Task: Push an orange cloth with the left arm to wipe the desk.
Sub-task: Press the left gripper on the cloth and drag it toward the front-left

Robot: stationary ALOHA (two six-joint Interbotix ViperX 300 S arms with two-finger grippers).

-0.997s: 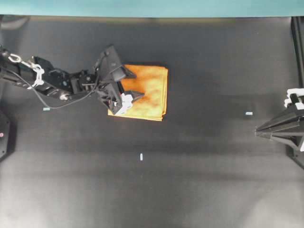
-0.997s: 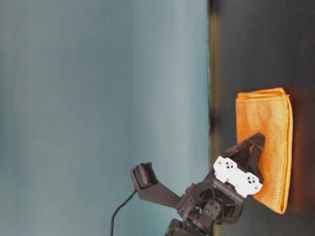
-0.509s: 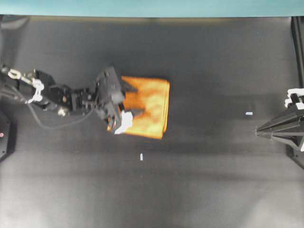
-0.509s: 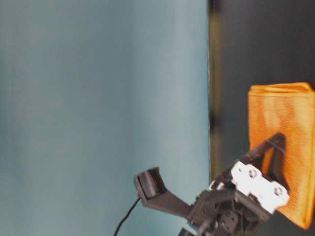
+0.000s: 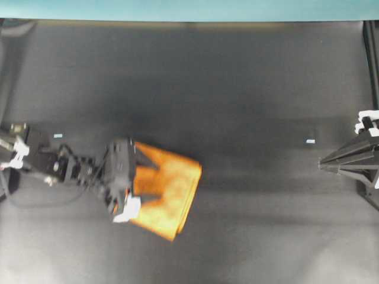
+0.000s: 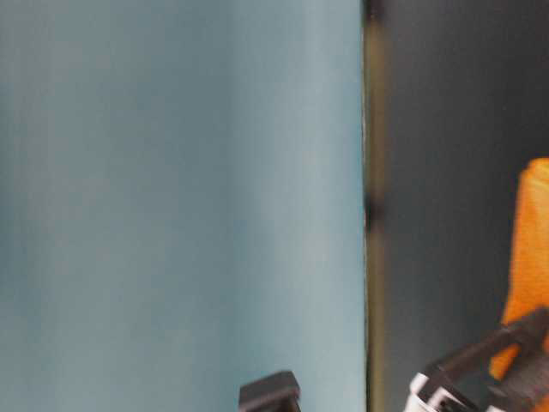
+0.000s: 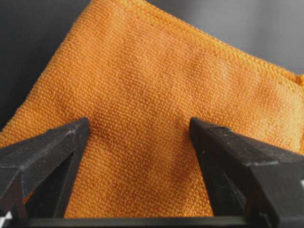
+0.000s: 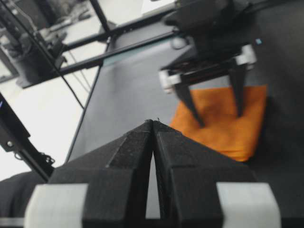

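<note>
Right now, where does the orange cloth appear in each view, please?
Overhead: orange cloth lower left of centre, under the left gripper.
Table-level: right edge, cut off.
Left wrist: fills the picture.
Right wrist: right of centre.
Shared landmark: the left gripper's two open fingers on it.

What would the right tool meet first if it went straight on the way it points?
Perhaps the left arm, above the orange cloth; bare desk lies between, though the height is unclear.
</note>
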